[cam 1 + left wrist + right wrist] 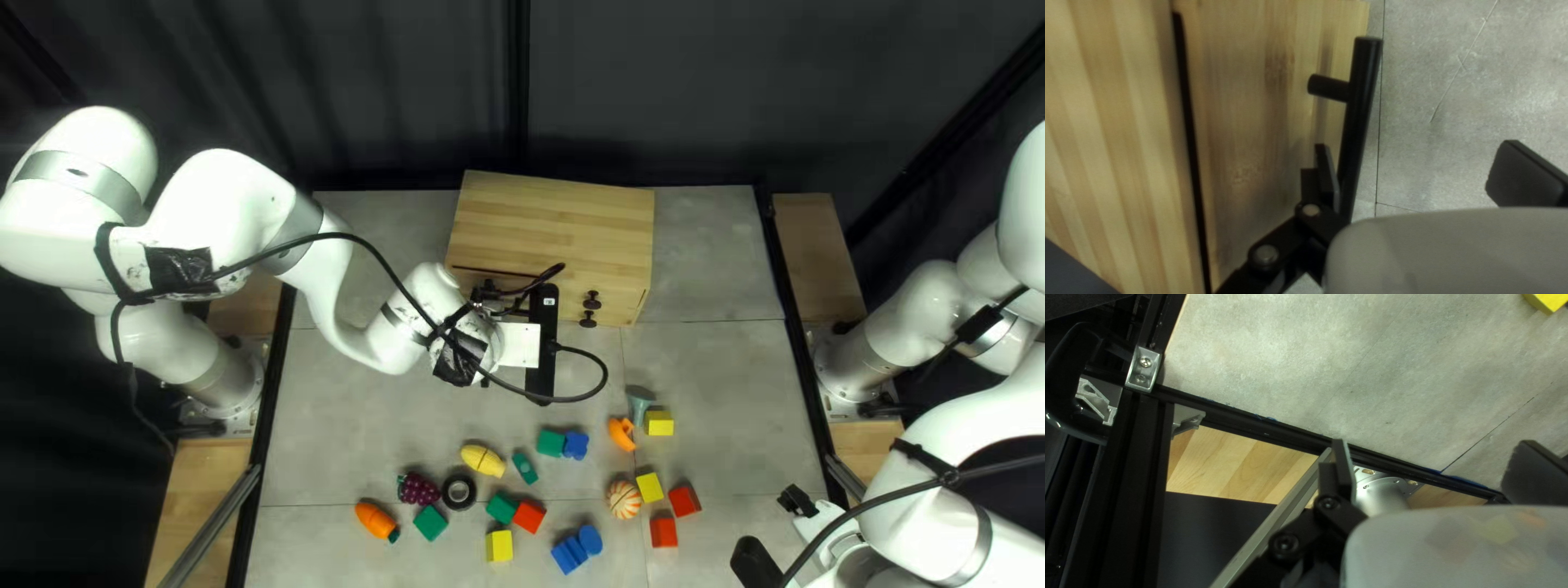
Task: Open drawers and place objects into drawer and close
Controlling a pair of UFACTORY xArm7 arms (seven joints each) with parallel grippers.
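Left end effector: cabinet blocks one side, bar handle stands between the spread fingers; room over tabletop toward the far finger. Right end effector: black rail crosses below, room ahead.

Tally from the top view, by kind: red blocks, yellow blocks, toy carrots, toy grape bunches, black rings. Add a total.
Red blocks: 3
Yellow blocks: 3
Toy carrot: 1
Toy grape bunch: 1
Black ring: 1
Total: 9
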